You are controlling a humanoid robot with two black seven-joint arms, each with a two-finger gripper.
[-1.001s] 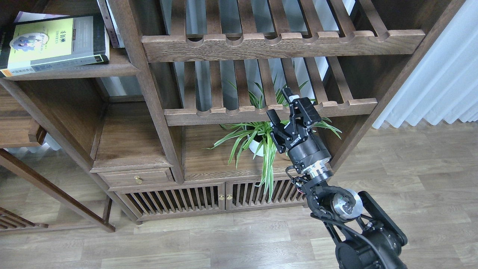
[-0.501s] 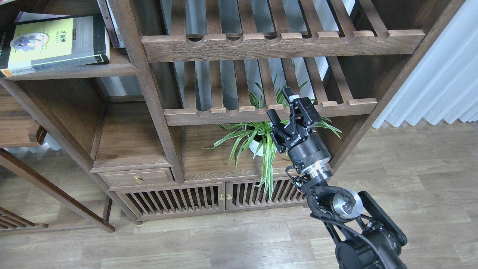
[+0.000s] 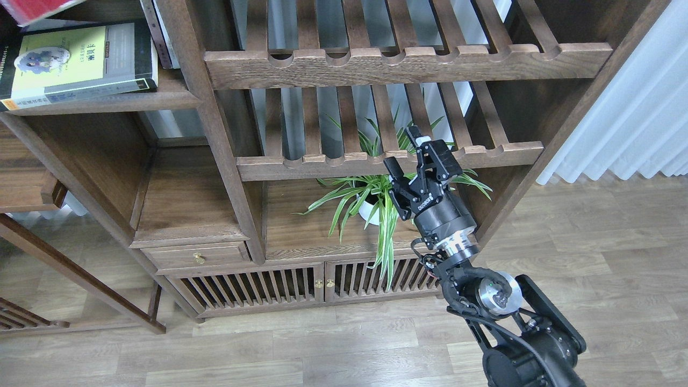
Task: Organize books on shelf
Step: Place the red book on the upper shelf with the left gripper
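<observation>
A thick yellow-green book [image 3: 75,62] with a black border lies flat on the dark-brown shelf board [image 3: 161,97] at the upper left. A thin pale lilac-white paperback [image 3: 40,23] peeks out from under its far edge. A corner of the dark-red book [image 3: 37,8] shows at the top left edge, above the yellow-green book. What holds it is out of view. My right gripper [image 3: 411,148] is open and empty, raised in front of the lower slatted rack, far to the right of the books. My left gripper is not in view.
Thin upright volumes [image 3: 161,32] lean at the right end of the shelf. Two slatted racks [image 3: 408,62] fill the middle bay. A potted spider plant [image 3: 371,204] stands just behind my right gripper. A drawer [image 3: 196,255] and slatted cabinet doors [image 3: 301,287] are below.
The dark-red book has come into view at the top left corner, above the yellow-green book. My right arm has not moved.
</observation>
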